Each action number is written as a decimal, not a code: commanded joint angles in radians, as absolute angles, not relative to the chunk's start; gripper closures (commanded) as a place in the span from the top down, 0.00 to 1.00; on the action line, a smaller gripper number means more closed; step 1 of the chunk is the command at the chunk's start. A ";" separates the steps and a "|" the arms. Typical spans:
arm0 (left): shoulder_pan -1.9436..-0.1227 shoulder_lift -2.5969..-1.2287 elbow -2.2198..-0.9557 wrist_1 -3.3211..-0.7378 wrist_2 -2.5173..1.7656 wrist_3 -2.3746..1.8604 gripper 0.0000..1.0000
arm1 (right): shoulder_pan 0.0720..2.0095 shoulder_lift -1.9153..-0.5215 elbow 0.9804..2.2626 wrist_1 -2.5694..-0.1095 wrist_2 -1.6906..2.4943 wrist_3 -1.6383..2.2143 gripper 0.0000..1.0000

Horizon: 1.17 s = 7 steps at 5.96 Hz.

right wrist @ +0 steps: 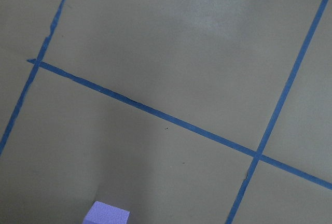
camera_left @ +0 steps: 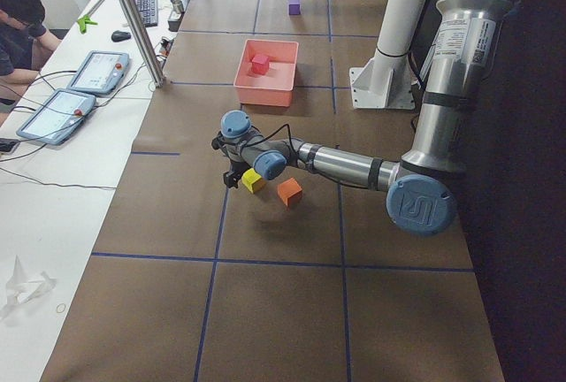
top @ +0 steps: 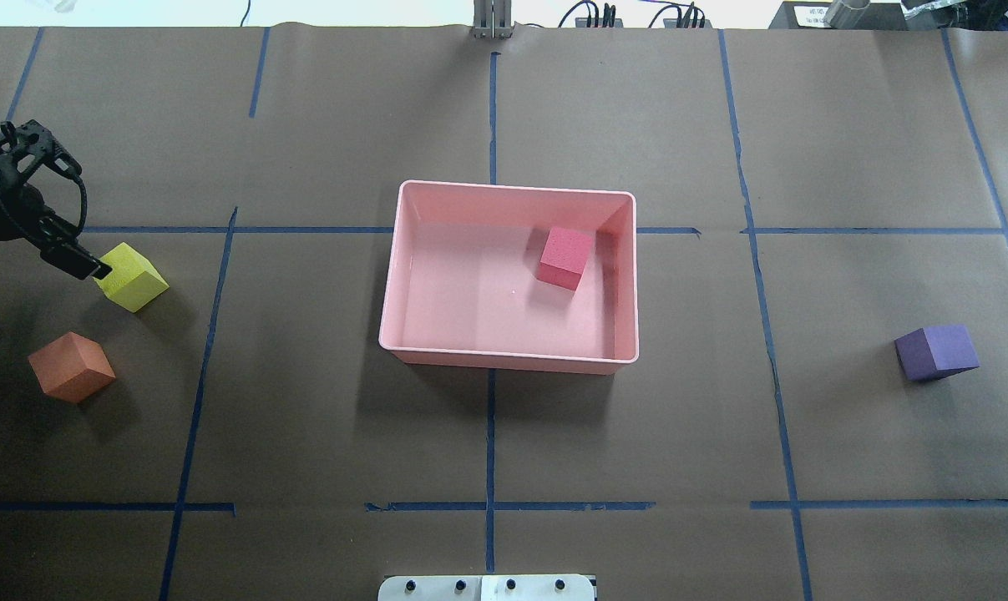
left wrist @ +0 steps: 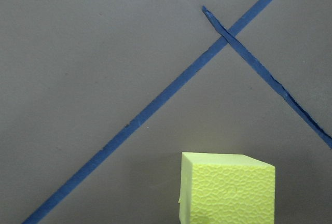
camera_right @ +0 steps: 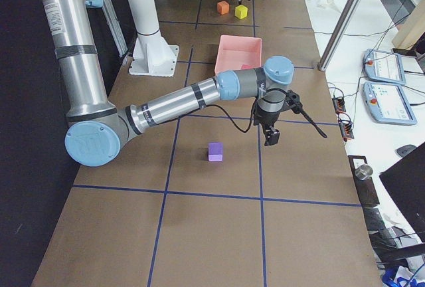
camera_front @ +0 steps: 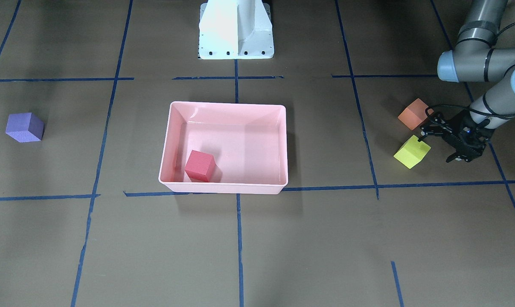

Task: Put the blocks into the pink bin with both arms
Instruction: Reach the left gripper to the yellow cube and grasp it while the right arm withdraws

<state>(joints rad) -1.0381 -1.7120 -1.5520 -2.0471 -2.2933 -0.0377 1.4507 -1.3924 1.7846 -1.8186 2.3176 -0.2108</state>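
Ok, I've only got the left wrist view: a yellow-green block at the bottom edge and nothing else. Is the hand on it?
Observer: The front-facing view shows the left hand next to the yellow-green block, its tip at the block's corner. I can't tell whether they touch.
Operator: Anything close by that I could knock?
Observer: The orange block lies near it, on the robot's side, with a gap between them.
Operator: And the bin?
Observer: The pink bin holds only the red block.
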 commanded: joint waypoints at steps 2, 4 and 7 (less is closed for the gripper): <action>-1.009 -1.715 -1.548 -2.046 -2.295 -0.103 1.00 | 1.456 -1.413 1.789 -1.816 2.318 -0.221 1.00; -0.963 -1.720 -1.540 -2.046 -2.290 -0.127 1.00 | 1.456 -1.419 1.789 -1.813 2.316 -0.221 1.00; -0.923 -1.753 -1.511 -2.045 -2.287 -0.138 0.71 | 1.456 -1.424 1.789 -1.813 2.315 -0.221 1.00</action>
